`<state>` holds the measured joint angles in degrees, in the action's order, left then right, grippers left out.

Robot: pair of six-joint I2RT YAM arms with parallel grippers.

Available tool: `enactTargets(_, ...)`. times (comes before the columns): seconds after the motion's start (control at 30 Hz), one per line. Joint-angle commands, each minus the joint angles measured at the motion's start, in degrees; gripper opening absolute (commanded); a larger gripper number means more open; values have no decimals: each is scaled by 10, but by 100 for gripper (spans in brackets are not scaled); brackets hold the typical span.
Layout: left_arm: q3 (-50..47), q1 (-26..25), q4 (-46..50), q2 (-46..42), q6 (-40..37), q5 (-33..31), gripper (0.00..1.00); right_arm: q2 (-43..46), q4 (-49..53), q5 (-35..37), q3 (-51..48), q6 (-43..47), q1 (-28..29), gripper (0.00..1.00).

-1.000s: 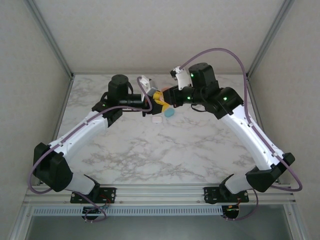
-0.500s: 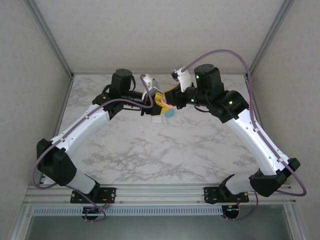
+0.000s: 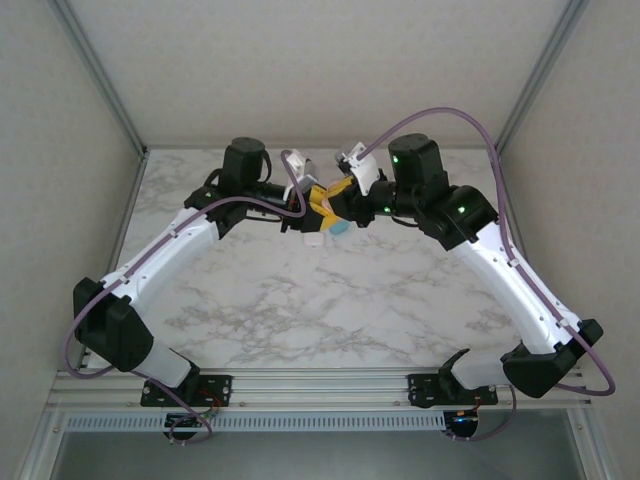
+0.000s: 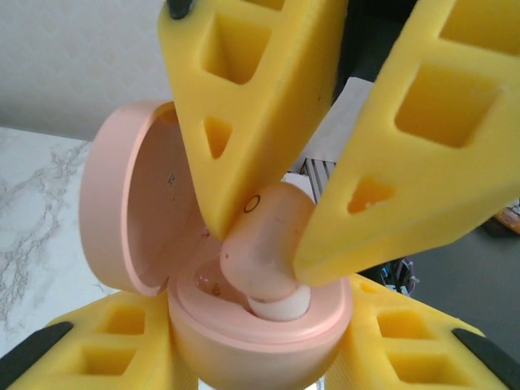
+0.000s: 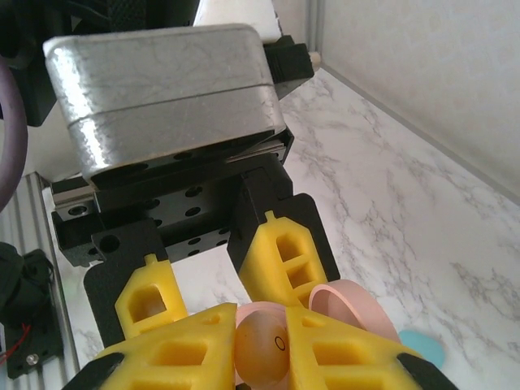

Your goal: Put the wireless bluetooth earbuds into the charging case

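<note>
Top view: your two arms meet at upper centre of frame, above the marble table.

L gripper comes in from the bottom edge of its wrist cam. Its yellow foam fingers are clamped on either side of the pink charging case. The case lid stands open at left of frame.

R gripper enters from the top of the L wrist cam. It's pinched tight on a pinkish-orange earbud.

The earbud's pale tip points down and sits inside the case's open bowl, touching the inner rim. You can't tell if it's fully seated.

On the table just below the grippers in the top view are a teal piece and a white piece, close together. Neither is held.
</note>
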<state>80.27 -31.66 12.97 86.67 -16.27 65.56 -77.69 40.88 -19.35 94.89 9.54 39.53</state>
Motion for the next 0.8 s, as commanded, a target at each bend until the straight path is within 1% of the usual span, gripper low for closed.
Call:
enactTargets(0.0,3,-2,-18,-19,6,22,5,-5,-15,-1,-10,59,2,19)
enactTargets(0.1,0,-2,-22,-23,6,20,5,1,-29,3,-25,86,2,19)
enactTargets(0.2,-6,-3,-34,-27,14,17,5,6,-26,-36,-34,142,0,20)
enactTargets(0.3,-12,-5,-54,-31,26,14,5,21,-34,-79,-61,215,0,25)
enactTargets(0.43,-18,-7,-63,-36,32,10,5,23,-33,-75,-66,278,0,32)
enactTargets(0.53,-24,-9,-63,-38,34,5,4,17,-35,-54,-54,282,0,38)
enactTargets(0.57,-28,-9,-78,-39,42,-1,4,15,-35,-48,-50,278,0,42)
enactTargets(0.67,-49,-9,-125,-43,72,-14,4,20,-41,-49,-47,269,0,49)
enactTargets(0.77,-62,-10,-153,-45,90,-22,4,34,-55,-45,-57,266,0,52)
